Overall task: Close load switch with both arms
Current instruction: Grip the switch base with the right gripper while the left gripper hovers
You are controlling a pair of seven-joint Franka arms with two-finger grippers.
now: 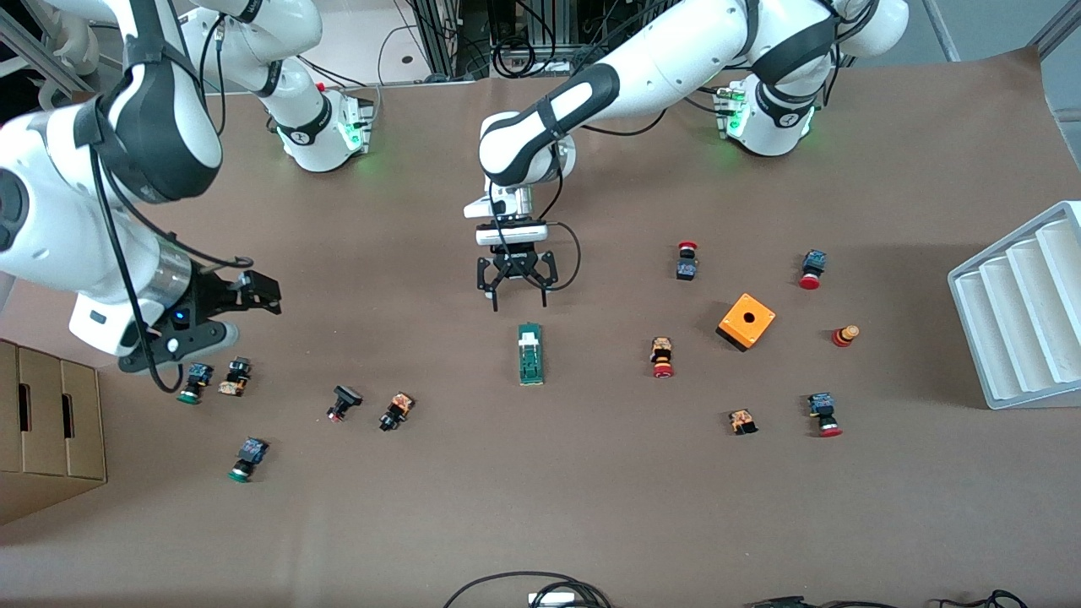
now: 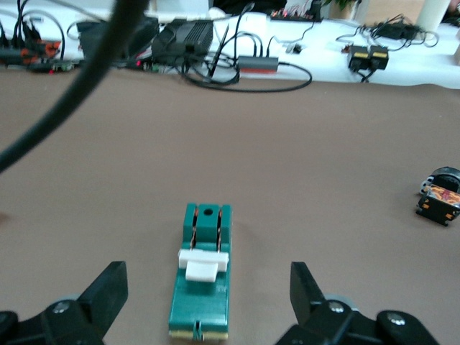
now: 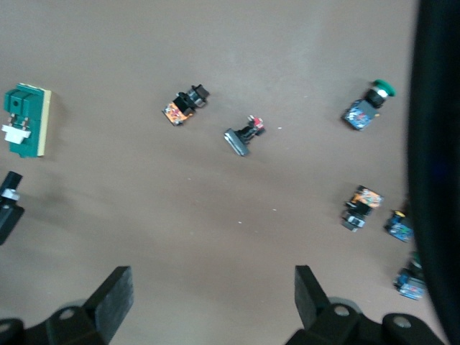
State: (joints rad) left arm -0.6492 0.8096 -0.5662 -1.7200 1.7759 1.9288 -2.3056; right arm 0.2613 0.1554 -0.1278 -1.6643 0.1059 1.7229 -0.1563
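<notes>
A cardboard box (image 1: 51,431) sits at the right arm's end of the brown paper-covered table (image 1: 591,507). The right gripper (image 1: 221,306) hangs over bare table near small push buttons (image 1: 196,382), its black fingers spread apart and empty. Mid-table lies the load switch (image 1: 530,354), a narrow green plastic bar with a white sliding block. The left gripper (image 1: 517,277) points at a slant just above the table beside the switch's farther end, jaws released. An orange box (image 1: 746,322) and a white ridged tray (image 1: 1026,308) follow.
</notes>
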